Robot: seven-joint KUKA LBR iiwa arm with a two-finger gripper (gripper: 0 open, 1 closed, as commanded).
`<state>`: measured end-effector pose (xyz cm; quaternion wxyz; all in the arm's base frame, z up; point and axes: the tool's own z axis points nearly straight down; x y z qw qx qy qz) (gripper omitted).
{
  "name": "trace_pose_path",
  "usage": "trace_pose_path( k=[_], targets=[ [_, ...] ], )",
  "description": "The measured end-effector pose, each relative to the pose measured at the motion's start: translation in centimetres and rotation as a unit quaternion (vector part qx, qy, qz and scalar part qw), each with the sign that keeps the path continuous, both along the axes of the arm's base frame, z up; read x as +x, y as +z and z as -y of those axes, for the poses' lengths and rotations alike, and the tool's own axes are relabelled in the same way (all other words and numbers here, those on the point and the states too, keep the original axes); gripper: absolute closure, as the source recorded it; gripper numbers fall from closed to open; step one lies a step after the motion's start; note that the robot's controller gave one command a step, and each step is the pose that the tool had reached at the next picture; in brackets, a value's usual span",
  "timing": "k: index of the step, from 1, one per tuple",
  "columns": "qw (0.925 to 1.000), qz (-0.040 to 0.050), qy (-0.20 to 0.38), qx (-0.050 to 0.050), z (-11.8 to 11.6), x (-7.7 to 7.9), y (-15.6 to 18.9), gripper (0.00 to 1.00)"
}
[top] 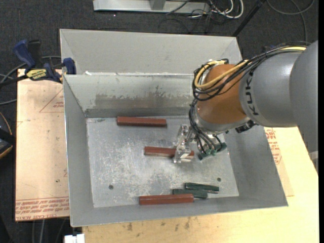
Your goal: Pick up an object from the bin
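Gripper [183,150] is hanging low over the right end of the middle stick [158,151], mid-bin [76,135]; we are unable to tell whether it is gripping it. We are reading "KU" on the grey arm [276,92], which is reaching in from the right, wrist pointing down. Nearest us, a brown stick [166,200] and a dark green piece [201,189] are lying together; a far stick [142,121] is lying by the back wall.

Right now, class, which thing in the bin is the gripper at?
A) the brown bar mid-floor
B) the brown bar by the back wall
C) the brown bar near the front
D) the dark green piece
A: the gripper sits at the right end of the middle brown bar.
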<state>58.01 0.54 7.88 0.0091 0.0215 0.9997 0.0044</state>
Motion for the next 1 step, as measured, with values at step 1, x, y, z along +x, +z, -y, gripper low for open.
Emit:
trace_pose_path(
  k=[1],
  targets=[
    [1.0000,0.0000,0.000,0.000,0.00,0.00,0.00,1.00]
  ],
)
